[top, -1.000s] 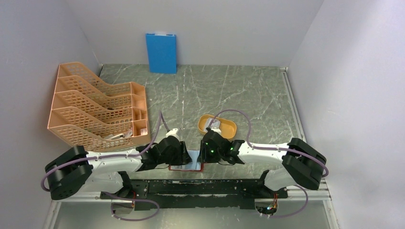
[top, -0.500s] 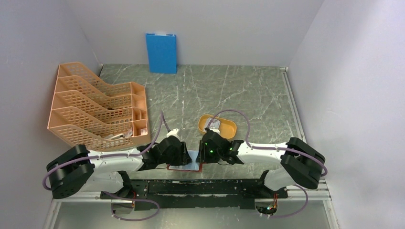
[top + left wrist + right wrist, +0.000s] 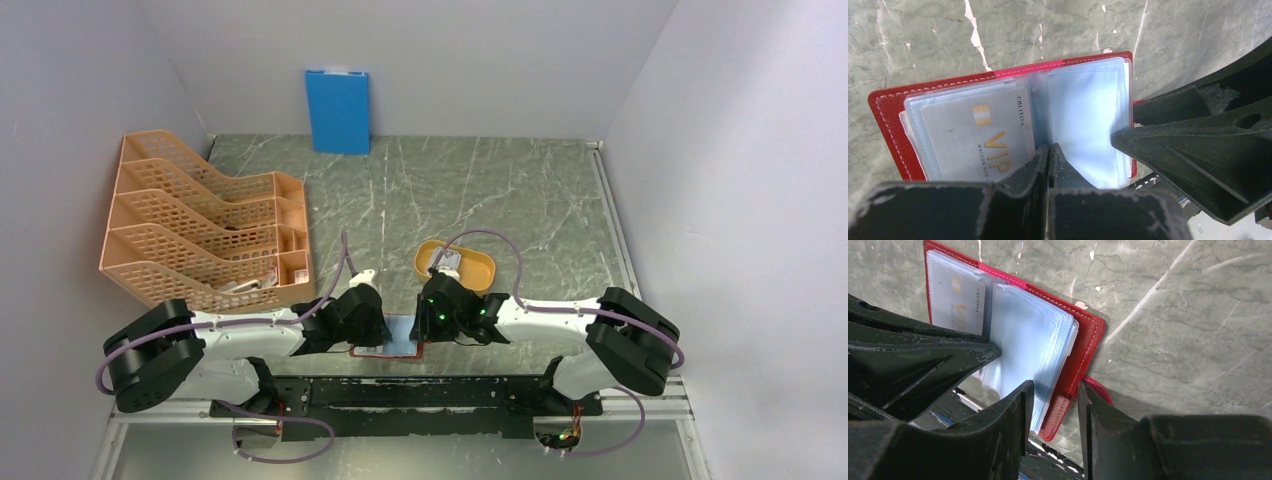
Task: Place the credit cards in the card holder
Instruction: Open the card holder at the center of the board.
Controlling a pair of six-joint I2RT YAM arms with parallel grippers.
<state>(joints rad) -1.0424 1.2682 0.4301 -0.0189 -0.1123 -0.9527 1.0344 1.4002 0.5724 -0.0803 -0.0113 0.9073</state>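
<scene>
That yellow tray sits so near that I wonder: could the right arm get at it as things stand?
Probably yes. The yellow tray lies just beyond the right arm, with nothing visibly between them. But its jaws straddle the card holder's edge, so it would have to leave that first.

A pale credit card (image 3: 973, 132) in a clear sleeve of the open red card holder (image 3: 885, 110) carries the only readable print. It shows large gold letters "VIP" and "CHLITINA" in small dark capitals along one long edge. A small gold line beside the big letters begins "MAISON NEW C", and its remainder is hidden.
</scene>
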